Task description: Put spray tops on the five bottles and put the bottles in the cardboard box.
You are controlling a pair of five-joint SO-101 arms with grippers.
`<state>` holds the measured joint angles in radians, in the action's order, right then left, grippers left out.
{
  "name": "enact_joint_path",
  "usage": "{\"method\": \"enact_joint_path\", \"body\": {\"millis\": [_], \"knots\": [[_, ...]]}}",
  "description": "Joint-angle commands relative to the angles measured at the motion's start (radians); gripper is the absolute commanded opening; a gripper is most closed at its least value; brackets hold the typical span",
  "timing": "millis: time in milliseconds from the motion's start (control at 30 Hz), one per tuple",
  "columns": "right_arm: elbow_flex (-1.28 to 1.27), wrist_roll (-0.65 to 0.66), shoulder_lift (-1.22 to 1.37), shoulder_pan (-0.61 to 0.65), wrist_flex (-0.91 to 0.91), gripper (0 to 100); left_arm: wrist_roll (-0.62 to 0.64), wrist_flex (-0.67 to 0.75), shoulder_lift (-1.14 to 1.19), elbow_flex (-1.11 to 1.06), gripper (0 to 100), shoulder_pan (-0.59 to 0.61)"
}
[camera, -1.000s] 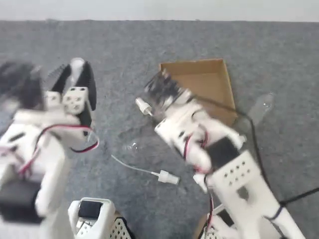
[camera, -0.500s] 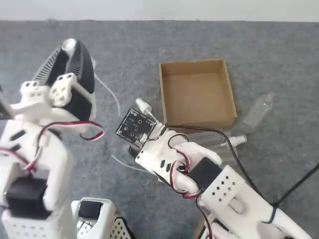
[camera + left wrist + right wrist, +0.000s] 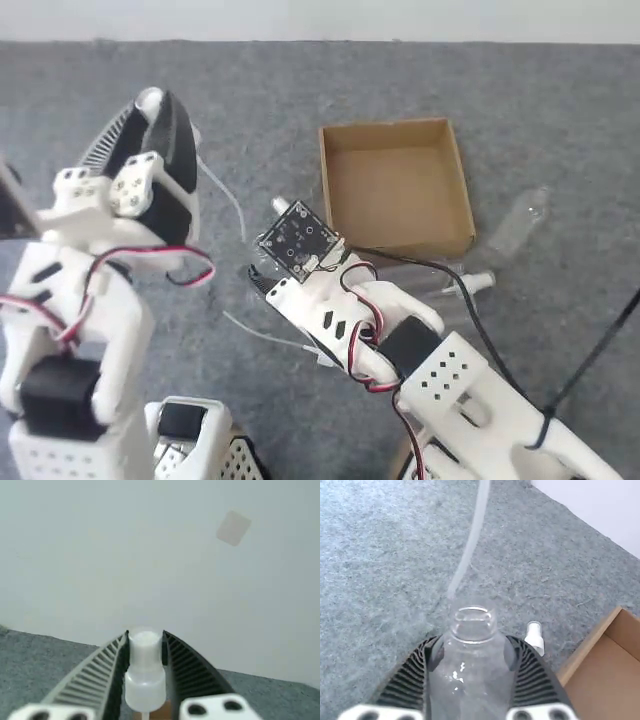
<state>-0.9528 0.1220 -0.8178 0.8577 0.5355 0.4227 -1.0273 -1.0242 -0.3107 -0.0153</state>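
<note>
My left gripper [image 3: 145, 636] is shut on a white spray top [image 3: 145, 670] and holds it high at the table's left [image 3: 148, 98]; its thin tube [image 3: 222, 195] hangs down. My right gripper [image 3: 472, 645] is shut on a clear open-necked bottle [image 3: 470, 680], held upright left of the cardboard box [image 3: 396, 240]. The hanging tube [image 3: 470, 545] ends just beyond the bottle's neck. A loose spray top [image 3: 285, 209] lies by the box's near-left corner. A second clear bottle [image 3: 520, 225] lies right of the box.
The box interior [image 3: 395, 185] holds nothing. Another spray top [image 3: 478, 282] lies below the box's right side, and a spray top with its tube [image 3: 262, 334] lies on the grey carpet, partly under the right arm [image 3: 400, 340]. A white wall borders the far edge.
The right arm swung from beside the box toward the left with the bottle. The left gripper rose, holding the spray top, so that the tube now hangs near the bottle's neck.
</note>
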Motion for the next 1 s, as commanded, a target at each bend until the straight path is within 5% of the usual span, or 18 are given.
{"method": "enact_joint_path", "body": {"millis": [0, 400, 967], "knots": [[0.011, -0.014, -0.053, -0.013, -0.022, 0.6, 0.005, -0.031, -0.057, -0.005, 1, -0.081], [-0.006, -0.014, -0.054, -0.012, -0.021, 0.6, 0.002, 0.150, -0.060, -0.090, 1, -0.017], [-0.057, -0.008, -0.054, -0.015, -0.021, 0.6, -0.066, -0.011, -0.071, -0.252, 1, -0.117]]}}
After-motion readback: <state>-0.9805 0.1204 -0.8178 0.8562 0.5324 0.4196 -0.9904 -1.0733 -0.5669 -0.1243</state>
